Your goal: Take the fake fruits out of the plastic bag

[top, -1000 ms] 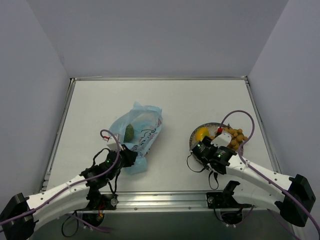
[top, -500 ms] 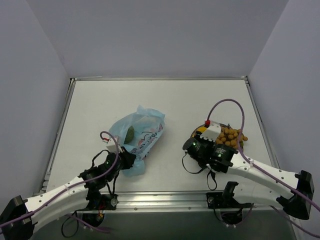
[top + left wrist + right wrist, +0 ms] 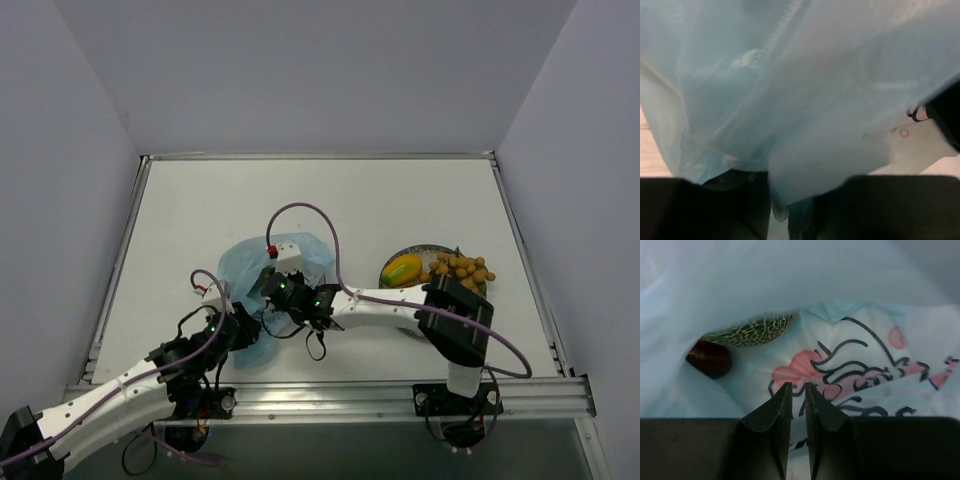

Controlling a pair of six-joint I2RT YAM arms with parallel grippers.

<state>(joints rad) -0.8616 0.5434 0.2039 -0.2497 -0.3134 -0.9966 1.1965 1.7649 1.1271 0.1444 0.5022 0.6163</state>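
The light-blue plastic bag (image 3: 245,265) lies left of centre. My right gripper (image 3: 265,290) reaches into its mouth. The right wrist view looks into the bag (image 3: 865,355) at a green netted melon (image 3: 752,330) and a small dark red fruit (image 3: 710,359). My right gripper (image 3: 798,387) has its jaws a thin slit apart, with bag film between them. My left gripper (image 3: 243,328) is at the bag's near end. In the left wrist view a fold of bag film (image 3: 800,90) hangs into the loose gap of the left gripper (image 3: 790,200). A mango (image 3: 402,268) and a bunch of orange balls (image 3: 462,270) lie on the plate.
The speckled grey plate (image 3: 420,250) sits right of centre. The right arm stretches across the table's near middle, from its base to the bag. Low rails edge the table on the left, right and near sides.
My right arm has swung left from the plate to the bag, its jaws narrowing on the way. The left gripper's jaws have loosened, and the bag has slumped lower.
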